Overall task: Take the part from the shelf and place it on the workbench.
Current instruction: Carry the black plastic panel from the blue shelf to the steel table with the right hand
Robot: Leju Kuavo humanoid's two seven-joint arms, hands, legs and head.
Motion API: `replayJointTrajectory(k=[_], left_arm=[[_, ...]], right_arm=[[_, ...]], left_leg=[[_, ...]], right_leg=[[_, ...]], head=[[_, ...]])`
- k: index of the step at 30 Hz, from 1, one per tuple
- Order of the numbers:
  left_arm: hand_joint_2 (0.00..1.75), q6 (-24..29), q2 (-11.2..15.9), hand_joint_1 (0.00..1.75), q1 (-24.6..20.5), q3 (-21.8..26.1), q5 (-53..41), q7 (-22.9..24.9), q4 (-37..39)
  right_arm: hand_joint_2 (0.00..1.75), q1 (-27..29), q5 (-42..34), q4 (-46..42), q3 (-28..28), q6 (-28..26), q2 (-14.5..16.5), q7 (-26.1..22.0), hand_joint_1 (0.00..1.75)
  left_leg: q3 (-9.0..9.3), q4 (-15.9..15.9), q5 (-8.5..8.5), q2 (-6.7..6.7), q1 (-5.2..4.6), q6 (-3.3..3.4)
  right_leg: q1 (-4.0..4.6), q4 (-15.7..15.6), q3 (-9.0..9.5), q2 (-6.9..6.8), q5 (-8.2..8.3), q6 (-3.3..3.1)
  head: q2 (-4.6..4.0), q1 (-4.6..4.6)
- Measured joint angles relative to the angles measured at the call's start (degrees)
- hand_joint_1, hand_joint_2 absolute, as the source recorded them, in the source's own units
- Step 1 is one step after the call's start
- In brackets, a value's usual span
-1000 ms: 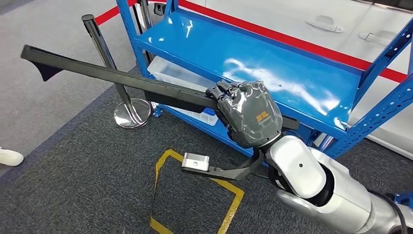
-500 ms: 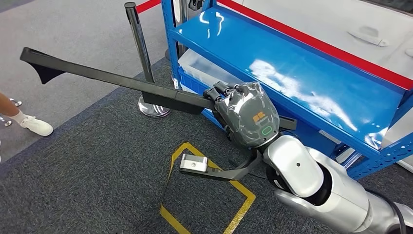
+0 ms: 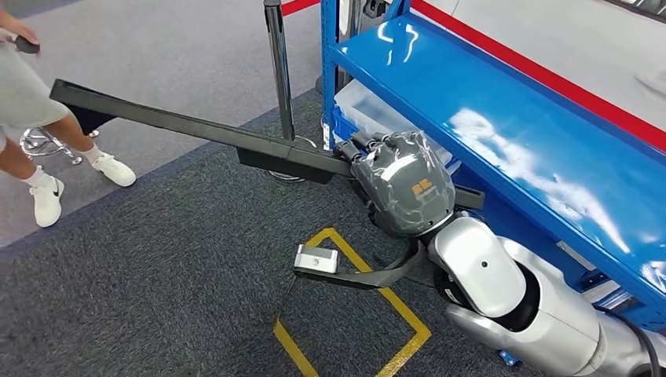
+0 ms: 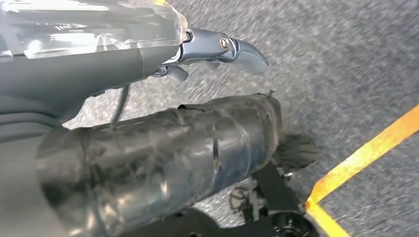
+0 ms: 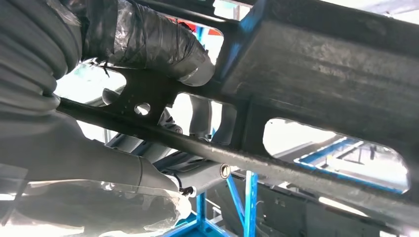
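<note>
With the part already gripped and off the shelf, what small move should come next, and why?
Probably keep turning away from the blue shelf, lifting the long black part a little: the right hand holds it near one end, and it crosses the chrome post.

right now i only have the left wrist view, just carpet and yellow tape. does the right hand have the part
Observer: Yes. In the head view the right hand grips the long black part near one end.
Operator: anything near the far end
Observer: A person stands on the grey floor just beyond that end, not touching it.
Operator: where is the shelf
Observer: The blue shelf is on the robot's right, close behind the hand.
</note>
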Motion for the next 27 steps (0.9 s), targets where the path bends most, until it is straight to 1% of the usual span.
replayJointTrajectory(k=[1, 2, 3, 4, 5, 6, 7, 8, 9, 10, 11, 12, 13, 14, 15, 16, 17, 18, 19, 20, 21, 22, 23, 24, 25, 26, 27], left_arm=[[0.0, 0.01, 0.06, 0.0, 0.03, -0.01, 0.0, 0.01, 0.01], [0.0, 0.0, 0.04, 0.0, -0.01, -0.01, 0.0, 0.02, 0.01], [0.0, -0.01, 0.05, 0.0, -0.07, -0.01, -0.01, 0.02, 0.01], [0.0, -0.02, 0.05, 0.0, -0.16, -0.01, -0.01, 0.01, 0.01], [0.0, -0.03, 0.05, 0.0, -0.21, -0.01, -0.01, 0.0, 0.01], [0.0, -0.04, 0.06, 0.0, -0.22, -0.01, 0.0, -0.01, 0.01], [0.0, -0.04, 0.08, 0.0, -0.19, -0.01, 0.0, -0.02, 0.01], [0.0, -0.04, 0.09, 0.0, -0.16, -0.02, 0.01, -0.03, 0.01], [0.0, -0.05, 0.06, 0.0, -0.17, -0.02, 0.02, -0.04, 0.01], [0.0, -0.07, 0.03, 0.0, -0.22, -0.03, 0.03, -0.04, 0.01], [0.0, -0.09, 0.0, 0.0, -0.28, -0.03, 0.04, -0.04, 0.01], [0.0, -0.1, -0.04, 0.0, -0.28, -0.03, 0.04, -0.04, 0.01], [0.0, -0.1, -0.03, 0.0, -0.26, -0.03, 0.04, -0.03, 0.01], [0.0, -0.1, -0.03, 0.0, -0.16, -0.03, 0.04, -0.02, 0.01], [0.0, -0.1, -0.02, 0.0, -0.08, -0.03, 0.04, 0.01, 0.01], [0.0, -0.1, -0.01, 0.0, -0.08, -0.03, 0.04, 0.03, 0.01], [0.0, -0.09, 0.0, 0.0, -0.1, -0.03, 0.04, 0.05, 0.01], [0.0, -0.09, 0.02, 0.0, -0.15, -0.03, 0.03, 0.08, 0.01], [0.0, -0.08, 0.03, 0.0, -0.19, -0.03, 0.02, 0.11, 0.01], [0.0, -0.06, 0.03, 0.0, -0.19, -0.03, 0.01, 0.16, 0.01], [0.0, -0.04, 0.03, 0.0, -0.17, -0.03, -0.01, 0.22, 0.01], [0.0, -0.02, 0.04, 0.0, -0.16, -0.03, -0.02, 0.29, 0.01], [0.0, 0.0, 0.02, 0.0, -0.14, -0.03, -0.03, 0.34, 0.01], [0.0, 0.0, -0.01, 0.0, -0.18, -0.03, -0.03, 0.4, 0.01], [0.0, 0.02, 0.0, 0.0, -0.23, -0.03, -0.02, 0.48, 0.01], [0.0, 0.06, 0.01, 0.0, -0.26, -0.03, -0.02, 0.53, 0.01], [0.0, 0.11, 0.03, 0.0, -0.27, -0.03, -0.01, 0.59, 0.01]], right_arm=[[1.75, -0.1, 0.0, 0.01, 0.01, 0.01, 0.02, 0.01, 1.75], [1.75, -0.13, 0.0, 0.02, 0.02, 0.05, 0.04, 0.03, 1.75], [1.75, -0.14, 0.0, 0.03, 0.02, 0.09, 0.04, 0.05, 1.75], [1.75, -0.1, 0.0, 0.09, 0.06, 0.21, 0.04, 0.08, 1.75], [1.75, -0.07, 0.0, 0.15, 0.12, 0.34, 0.05, 0.1, 1.75], [1.75, -0.07, 0.0, 0.21, 0.18, 0.47, 0.05, 0.11, 1.75], [1.75, -0.13, 0.0, 0.26, 0.24, 0.61, 0.05, 0.13, 1.75], [1.75, -0.24, 0.0, 0.28, 0.27, 0.7, 0.05, 0.14, 1.75], [1.75, -0.42, 0.0, 0.3, 0.27, 0.78, 0.05, 0.18, 1.75], [1.75, -0.6, -0.01, 0.3, 0.27, 0.85, 0.04, 0.22, 1.75], [1.75, -0.74, -0.02, 0.31, 0.28, 0.9, 0.04, 0.26, 1.75], [1.75, -0.85, -0.04, 0.32, 0.28, 0.94, 0.03, 0.3, 1.75], [1.75, -0.9, -0.07, 0.33, 0.29, 0.97, 0.03, 0.3, 1.75], [1.75, -0.93, -0.11, 0.36, 0.3, 0.98, 0.03, 0.32, 1.75], [1.75, -0.95, -0.15, 0.38, 0.3, 0.99, 0.03, 0.34, 1.75], [1.75, -0.97, -0.22, 0.4, 0.29, 0.99, 0.03, 0.37, 1.75], [1.75, -0.96, -0.33, 0.44, 0.29, 1.01, 0.03, 0.39, 1.75], [1.75, -0.92, -0.46, 0.49, 0.29, 1.03, 0.02, 0.4, 1.75], [1.75, -0.85, -0.6, 0.56, 0.31, 1.04, 0.02, 0.4, 1.75], [1.75, -0.77, -0.71, 0.64, 0.32, 1.06, 0.01, 0.4, 1.75], [1.75, -0.72, -0.77, 0.71, 0.34, 1.07, 0.01, 0.4, 1.75], [1.75, -0.71, -0.81, 0.75, 0.36, 1.06, 0.01, 0.41, 1.75], [1.75, -0.74, -0.85, 0.78, 0.36, 1.05, 0.01, 0.42, 1.75], [1.75, -0.76, -0.91, 0.8, 0.36, 1.05, 0.01, 0.42, 1.75], [1.75, -0.8, -0.98, 0.84, 0.36, 1.05, 0.01, 0.42, 1.75], [1.75, -0.83, -1.07, 0.89, 0.37, 1.05, 0.01, 0.41, 1.75], [1.75, -0.86, -1.15, 0.94, 0.38, 1.05, 0.01, 0.4, 1.75]], left_leg=[[-0.94, 1.83, -1.16, 1.74, -0.14, -0.17], [-2.37, 4.88, -2.81, 3.57, -0.17, -0.29], [-4.04, 8.6, -4.54, 4.45, -0.14, -0.46], [-5.58, 12.0, -5.74, 4.77, -0.08, -0.65], [-6.44, 14.01, -6.02, 4.89, -0.02, -0.85], [-6.14, 13.75, -5.13, 5.03, 0.06, -1.04], [-4.75, 11.3, -3.35, 5.4, 0.16, -1.23], [-2.77, 7.62, -1.8, 6.3, 0.14, -1.42], [-0.98, 4.19, -0.71, 7.29, -0.08, -1.29], [0.1, 2.04, -0.34, 7.95, -0.26, -0.86], [0.43, 1.2, -0.62, 8.25, -0.49, -0.32], [0.32, 1.21, -0.71, 7.79, -0.62, 0.36], [0.21, 1.28, -0.72, 7.08, -0.55, 0.94], [0.19, 1.16, -0.66, 6.48, -0.52, 1.31], [0.21, 1.02, -0.53, 5.91, -0.47, 1.68], [0.23, 0.85, -0.38, 5.38, -0.4, 2.0], [0.19, 0.78, -0.26, 4.83, -0.4, 2.19], [0.13, 0.74, -0.18, 4.24, -0.46, 2.33], [0.08, 0.72, -0.13, 3.56, -0.56, 2.4], [0.05, 0.72, -0.11, 2.84, -0.7, 2.43], [0.07, 0.73, -0.09, 2.08, -0.85, 2.46], [0.15, 0.72, -0.08, 1.29, -1.0, 2.47], [0.18, 0.69, -0.06, 0.59, -1.02, 2.47], [0.09, 0.68, 0.06, -0.02, -1.03, 2.38], [-0.1, 0.64, 0.23, -0.63, -0.79, 2.22], [-0.34, 0.51, 0.46, -1.27, -0.46, 1.97], [-0.51, 0.28, 0.79, -2.0, -0.2, 1.58]], right_leg=[[-0.13, -0.79, 0.35, -0.83, 0.16, -0.17], [-0.09, -1.01, 0.49, -1.6, 0.3, -0.27], [-0.03, -1.02, 0.5, -2.36, 0.3, -0.37], [0.02, -0.92, 0.47, -3.19, 0.2, -0.38], [0.0, -0.72, 0.45, -3.98, 0.04, -0.36], [-0.06, -0.43, 0.44, -4.73, -0.22, -0.25], [-0.17, -0.04, 0.46, -5.41, -0.57, -0.04], [-0.24, 0.44, 0.45, -6.02, -0.99, 0.31], [-0.09, 1.09, 0.31, -6.55, -1.44, 0.76], [0.09, 1.6, 0.14, -7.01, -1.79, 1.11], [0.33, 1.96, 0.03, -7.51, -2.04, 1.42], [0.53, 2.14, 0.0, -8.04, -2.19, 1.63], [0.47, 2.11, 0.09, -8.44, -2.35, 1.8], [0.32, 2.39, 0.1, -8.08, -2.82, 2.02], [0.13, 3.4, -0.25, -7.05, -3.77, 2.2], [-0.01, 5.63, -1.19, -5.57, -5.29, 2.34], [-0.1, 8.97, -2.68, -4.0, -7.13, 2.39], [-0.08, 12.8, -4.49, -3.04, -8.8, 2.36], [-0.04, 16.01, -6.14, -2.56, -9.73, 2.26], [0.01, 17.45, -7.07, -2.34, -9.49, 2.05], [0.13, 16.7, -7.05, -2.13, -8.08, 1.69], [0.29, 13.81, -6.05, -1.58, -5.73, 1.14], [0.45, 10.08, -4.66, -0.29, -3.43, 0.43], [0.51, 6.86, -3.36, 1.32, -1.62, -0.18], [0.54, 4.59, -2.46, 2.58, -0.48, -0.61], [0.6, 3.69, -2.1, 3.32, -0.16, -0.83], [0.7, 3.37, -1.93, 3.11, 0.06, -0.84]], head=[[0.01, -0.1], [0.01, -0.25], [0.01, -0.32], [0.01, -0.31], [0.0, -0.34], [0.0, -0.33], [0.0, -0.33], [0.0, -0.33], [0.0, -0.43], [0.0, -0.51], [0.0, -0.56], [0.0, -0.55], [0.0, -0.45], [0.0, -0.36], [0.0, -0.31], [0.0, -0.3], [0.0, -0.3], [0.0, -0.3], [0.0, -0.3], [0.0, -0.31], [0.0, -0.31], [0.0, -0.32], [0.0, -0.34], [0.0, -0.45], [0.0, -0.45], [0.01, -0.44], [0.01, -0.38]])
